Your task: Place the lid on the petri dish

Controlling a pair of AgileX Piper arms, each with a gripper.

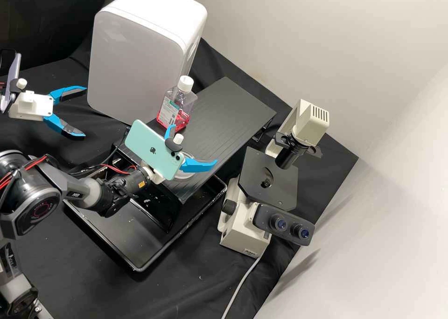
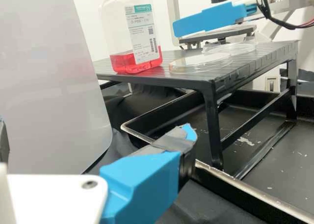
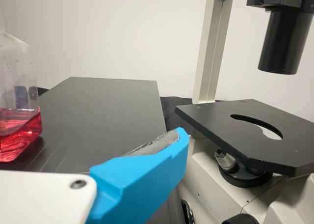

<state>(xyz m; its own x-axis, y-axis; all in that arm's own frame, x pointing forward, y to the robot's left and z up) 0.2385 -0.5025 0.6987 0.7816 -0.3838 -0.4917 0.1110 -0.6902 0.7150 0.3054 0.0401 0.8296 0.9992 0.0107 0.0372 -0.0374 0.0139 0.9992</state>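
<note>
A clear petri dish (image 2: pixel 198 63) lies on the black raised platform (image 1: pixel 233 109), beside a bottle of red liquid (image 2: pixel 132 32). Just past it, my right gripper (image 1: pixel 192 147) hovers low over the platform. It is open above the clear round lid (image 2: pixel 216 35), with nothing held between the blue fingers (image 3: pixel 142 175). In the high view the lid (image 1: pixel 188 156) shows between those fingers, and the wrist camera housing hides the dish. My left gripper (image 1: pixel 84 111) hangs open and empty at the far left, well away from the platform.
The platform stands in a black tray (image 1: pixel 140 244). A tall white box (image 1: pixel 140 44) stands behind the bottle (image 1: pixel 176 105). A white microscope (image 1: pixel 275 183) stands right of the platform, its stage (image 3: pixel 245 130) near the right gripper.
</note>
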